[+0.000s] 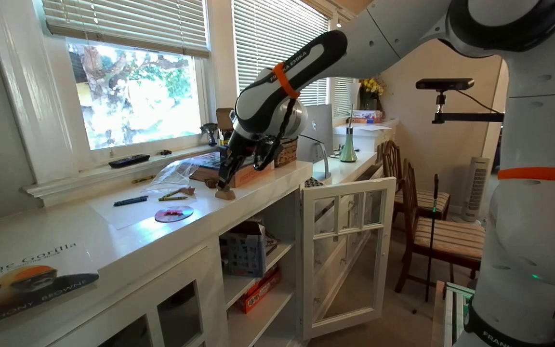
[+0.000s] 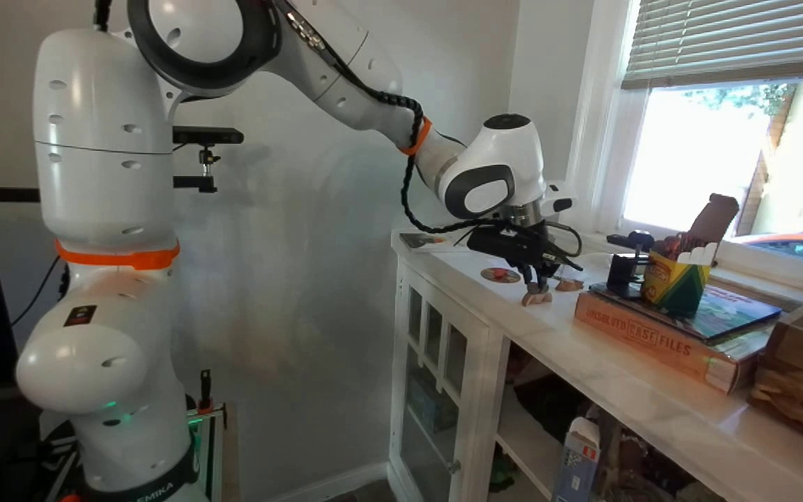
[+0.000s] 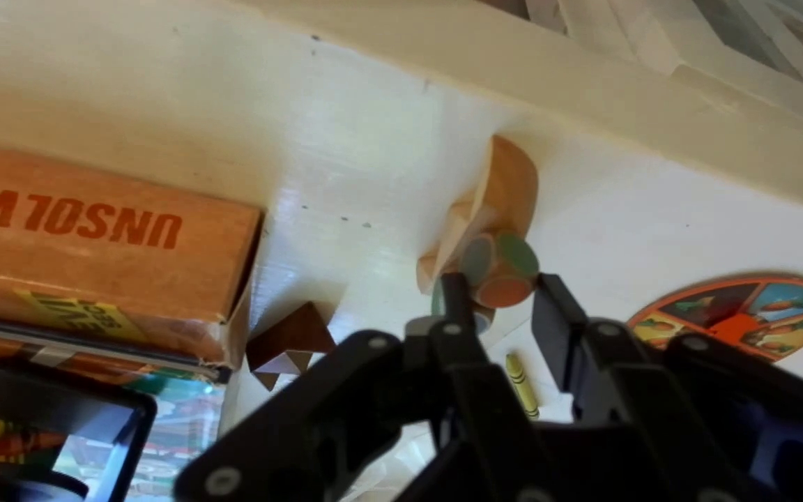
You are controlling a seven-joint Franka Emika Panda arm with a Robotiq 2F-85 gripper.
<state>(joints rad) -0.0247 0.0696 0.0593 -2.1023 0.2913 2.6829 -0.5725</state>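
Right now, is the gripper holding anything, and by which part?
Apparently a small block with coloured spots, by two opposite sides, between the tips of the gripper. The wrist view is blurred there; firm contact can't be confirmed.

We take this for a room in a home: we see window blinds (image 1: 133, 24), wooden striped-seat chairs (image 1: 446, 236), yellow flowers (image 1: 372, 86), a glass-paned cabinet door (image 1: 345, 233) and, on the white surface (image 1: 41, 226), a counting book (image 1: 32, 284) and crayons (image 1: 130, 201).

"One Gorilla" on book (image 1: 34, 284), "Unsolved Case Files" on box (image 2: 645, 340)
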